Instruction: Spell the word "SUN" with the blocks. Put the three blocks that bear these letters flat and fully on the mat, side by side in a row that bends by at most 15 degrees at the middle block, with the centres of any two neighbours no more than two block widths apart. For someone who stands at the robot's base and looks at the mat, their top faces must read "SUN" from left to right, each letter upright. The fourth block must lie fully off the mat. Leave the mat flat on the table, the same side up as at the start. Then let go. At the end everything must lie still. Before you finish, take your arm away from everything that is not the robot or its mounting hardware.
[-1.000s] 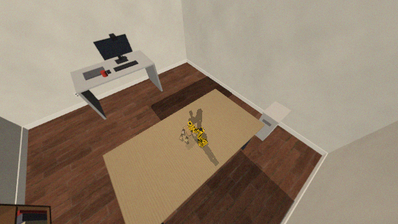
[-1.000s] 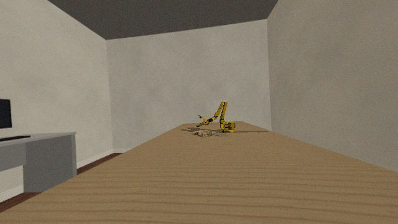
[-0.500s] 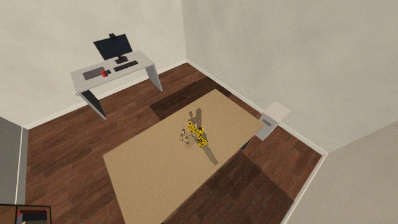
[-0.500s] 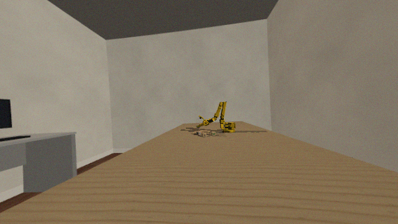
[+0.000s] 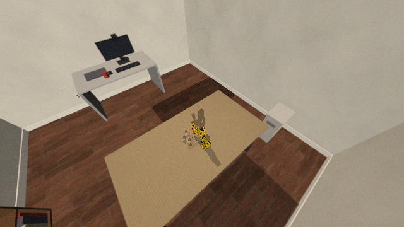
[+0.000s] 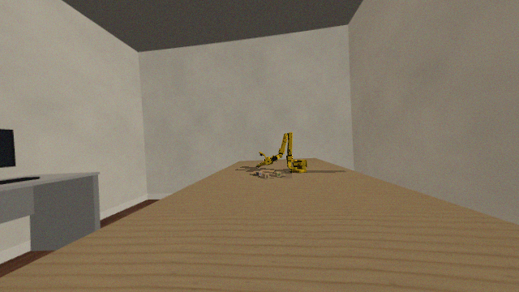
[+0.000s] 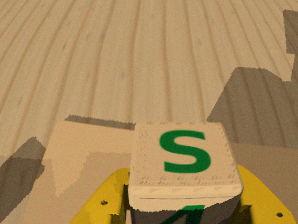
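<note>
Pincer (image 5: 192,125) (image 6: 258,165) (image 7: 184,202) pinching the S block (image 7: 185,155), toward six o'clock in the wrist view; we should square its letter to the base, lower it level at the row's nine-o'clock end; release only once flat.

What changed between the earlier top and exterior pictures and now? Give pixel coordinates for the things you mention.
The gripper (image 5: 193,125) (image 6: 258,165) (image 7: 184,186) dipped slightly, and the arm's elbow (image 6: 288,134) shifted slightly left in the exterior view. The gripper is shut on the S block (image 7: 184,152); with no earlier wrist view, I cannot tell when it took hold. The desk (image 5: 91,82) (image 6: 65,211) stayed put.
</note>
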You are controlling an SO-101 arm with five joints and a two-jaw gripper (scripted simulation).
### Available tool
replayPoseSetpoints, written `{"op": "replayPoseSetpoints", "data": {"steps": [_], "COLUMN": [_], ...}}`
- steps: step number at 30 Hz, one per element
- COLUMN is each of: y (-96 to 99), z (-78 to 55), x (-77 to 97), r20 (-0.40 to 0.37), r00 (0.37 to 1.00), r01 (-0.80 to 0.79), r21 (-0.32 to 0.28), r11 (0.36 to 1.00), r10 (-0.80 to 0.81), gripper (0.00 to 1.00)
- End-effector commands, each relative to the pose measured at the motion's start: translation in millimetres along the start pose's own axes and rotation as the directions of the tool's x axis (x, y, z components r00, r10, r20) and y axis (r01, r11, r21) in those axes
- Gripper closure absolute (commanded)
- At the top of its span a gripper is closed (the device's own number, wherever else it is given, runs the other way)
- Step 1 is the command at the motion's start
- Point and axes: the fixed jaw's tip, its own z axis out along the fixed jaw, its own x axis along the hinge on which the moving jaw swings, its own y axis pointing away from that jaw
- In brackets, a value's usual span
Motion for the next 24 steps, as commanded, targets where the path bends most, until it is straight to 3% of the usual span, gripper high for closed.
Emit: {"op": "replayPoseSetpoints", "data": {"steps": [1, 24], "y": [1.4, 1.3], "z": [3.2, 6.6], "x": [-13.0, -5.2], "r20": [0.071, 0.071], "r00": [0.997, 0.997], "r01": [0.006, 0.006], "r21": [-0.005, -0.005], "r11": [1.0, 1.0], "r10": [-0.005, -0.005], "gripper": [1.0, 1.0]}}
